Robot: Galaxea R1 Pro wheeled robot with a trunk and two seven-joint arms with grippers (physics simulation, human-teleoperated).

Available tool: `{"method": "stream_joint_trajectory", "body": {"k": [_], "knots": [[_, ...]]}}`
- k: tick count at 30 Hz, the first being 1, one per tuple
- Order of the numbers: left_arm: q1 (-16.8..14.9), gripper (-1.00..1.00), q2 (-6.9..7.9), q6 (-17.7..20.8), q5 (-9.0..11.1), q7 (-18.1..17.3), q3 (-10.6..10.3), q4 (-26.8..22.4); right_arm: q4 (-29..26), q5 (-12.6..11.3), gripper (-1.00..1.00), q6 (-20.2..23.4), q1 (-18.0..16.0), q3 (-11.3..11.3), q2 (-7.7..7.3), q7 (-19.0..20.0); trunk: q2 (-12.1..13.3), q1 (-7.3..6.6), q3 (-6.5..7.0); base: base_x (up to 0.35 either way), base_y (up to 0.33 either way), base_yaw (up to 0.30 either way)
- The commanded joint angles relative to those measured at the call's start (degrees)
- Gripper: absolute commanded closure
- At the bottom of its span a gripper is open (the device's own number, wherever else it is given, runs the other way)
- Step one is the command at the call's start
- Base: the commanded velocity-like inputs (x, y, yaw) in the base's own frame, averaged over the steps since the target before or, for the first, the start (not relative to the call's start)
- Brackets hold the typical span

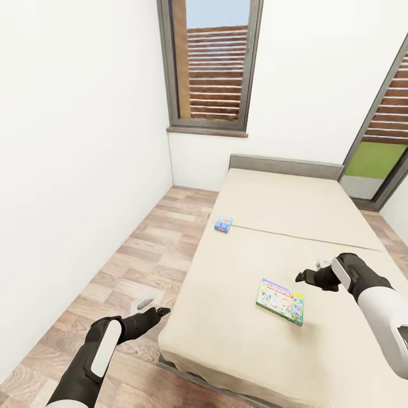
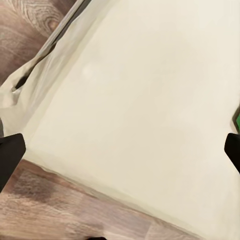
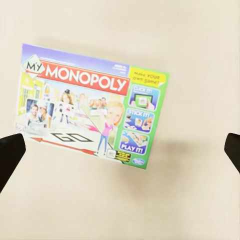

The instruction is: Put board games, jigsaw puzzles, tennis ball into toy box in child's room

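On the beige bed [image 1: 272, 209] lie two board games. A green-edged "My Monopoly" box [image 1: 280, 301] rests flat near the foot. A smaller blue patterned box [image 1: 223, 224] sits close to the bed's left edge, farther up. My right gripper [image 1: 310, 270] hovers open just right of and above the Monopoly box; in the right wrist view the box [image 3: 90, 105] lies flat on the mattress [image 3: 200, 50] between the spread fingertips. My left gripper [image 1: 154, 307] is open over the floor beside the bed's front left corner, and it looks onto the mattress corner [image 2: 140, 100].
A strip of wood-plank floor [image 1: 136, 255] runs between the white left wall [image 1: 73, 170] and the bed. A grey-framed window [image 1: 211, 62] stands behind the grey headboard [image 1: 283, 165]. A glass door [image 1: 385, 141] is at the far right.
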Motion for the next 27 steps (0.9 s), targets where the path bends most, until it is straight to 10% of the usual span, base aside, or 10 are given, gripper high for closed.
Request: {"method": "stream_joint_trajectory", "body": {"k": [1,27], "knots": [[-0.04,-1.00,-0.07,0.36,-0.28,-0.40,0.25,-0.03,-0.05,-0.01,-1.00,0.26,-0.02,-0.25,0.01,0.10,-0.03,0.00,-0.09,0.000,0.000,0.000],[-0.02,-1.00,-0.03,0.29,-0.15,-1.59,2.72,-0.06,-0.52,-0.01,-1.00,-3.67,0.22,-1.77,-0.24,0.19,-0.03,0.00,-0.27,0.000,0.000,0.000]]}}
